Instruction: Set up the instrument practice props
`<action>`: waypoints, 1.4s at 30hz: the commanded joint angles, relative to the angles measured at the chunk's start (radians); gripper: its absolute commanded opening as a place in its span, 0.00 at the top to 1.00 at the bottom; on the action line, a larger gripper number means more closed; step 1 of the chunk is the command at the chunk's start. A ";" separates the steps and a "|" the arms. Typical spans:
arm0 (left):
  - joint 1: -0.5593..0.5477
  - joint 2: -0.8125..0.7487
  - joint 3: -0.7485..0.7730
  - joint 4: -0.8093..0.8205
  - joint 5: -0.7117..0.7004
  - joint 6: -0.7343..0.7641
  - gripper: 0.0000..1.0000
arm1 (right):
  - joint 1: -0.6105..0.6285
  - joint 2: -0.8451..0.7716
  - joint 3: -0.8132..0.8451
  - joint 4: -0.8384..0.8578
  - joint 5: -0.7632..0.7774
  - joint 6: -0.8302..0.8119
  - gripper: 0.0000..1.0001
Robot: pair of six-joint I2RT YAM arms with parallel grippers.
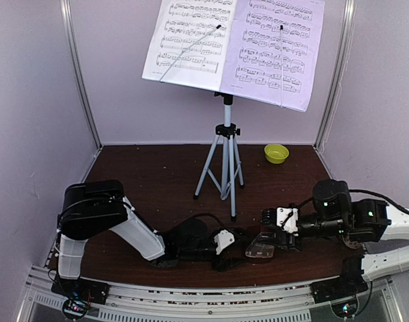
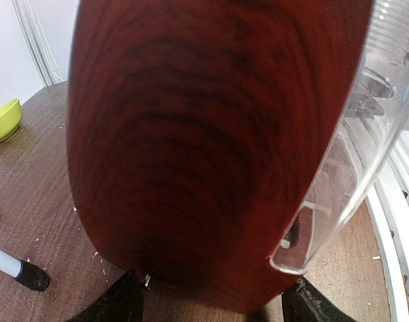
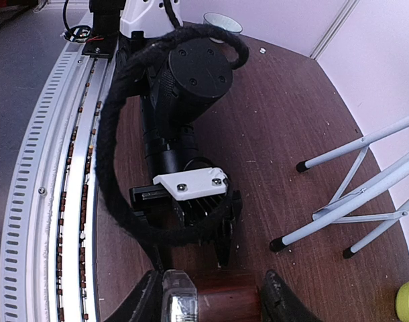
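1. The metronome (image 2: 204, 147) is low over the table's (image 1: 157, 174) near edge, between both grippers.
2. Your right gripper (image 3: 211, 295) clamps its wooden body. The left gripper (image 2: 214, 302) flanks it, but I cannot tell if it grips.
3. The wood looks slick and the clear cover (image 2: 365, 134) brittle, so grip the wood gently.

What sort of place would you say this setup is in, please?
Most likely a robot test booth, not a music room: plain white panel walls close in a small wood-grain table, a slotted metal rail carries the arm bases, and the music stand looks like a staged prop.
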 commanded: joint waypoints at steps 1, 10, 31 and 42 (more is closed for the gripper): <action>0.005 -0.006 -0.038 0.098 -0.012 -0.026 0.24 | 0.004 -0.004 0.014 0.078 0.049 -0.002 0.93; 0.007 -0.191 -0.166 0.129 -0.216 -0.037 0.02 | 0.003 0.035 0.052 0.188 0.279 0.325 0.96; 0.005 -0.579 -0.229 -0.212 -0.387 -0.157 0.02 | 0.045 0.166 0.072 0.346 0.591 0.848 0.89; -0.056 -0.578 -0.178 -0.286 -0.482 -0.165 0.02 | 0.106 0.296 0.182 0.301 0.665 0.843 0.74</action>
